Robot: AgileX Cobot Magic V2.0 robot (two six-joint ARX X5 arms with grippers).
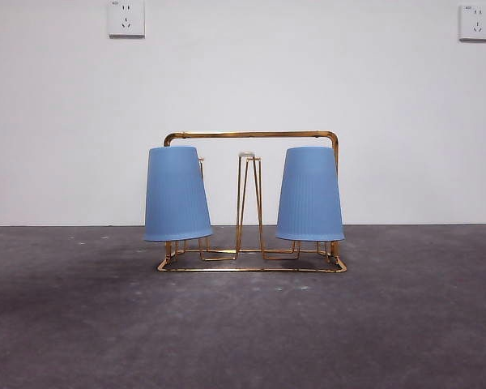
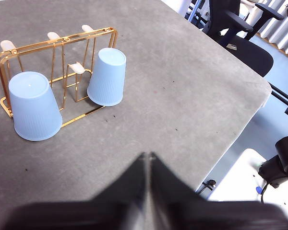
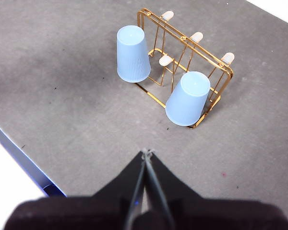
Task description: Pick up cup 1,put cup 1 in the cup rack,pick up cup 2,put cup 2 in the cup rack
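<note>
The cup rack (image 1: 251, 203) stands upright on the grey tabletop (image 1: 243, 324), long side across the front view. Two blue cups, the left cup (image 1: 176, 194) and the right cup (image 1: 309, 194), sit upside down on its end pegs (mouths downward). Only the wrist views show the left hand (image 2: 147, 158) and right hand (image 3: 146, 154), both closed, empty, well apart from the rack.

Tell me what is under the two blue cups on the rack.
Both cups sit upside down over the gold rack. Below their rims only wire legs and the base frame show. The pegs inside them are covered.
</note>
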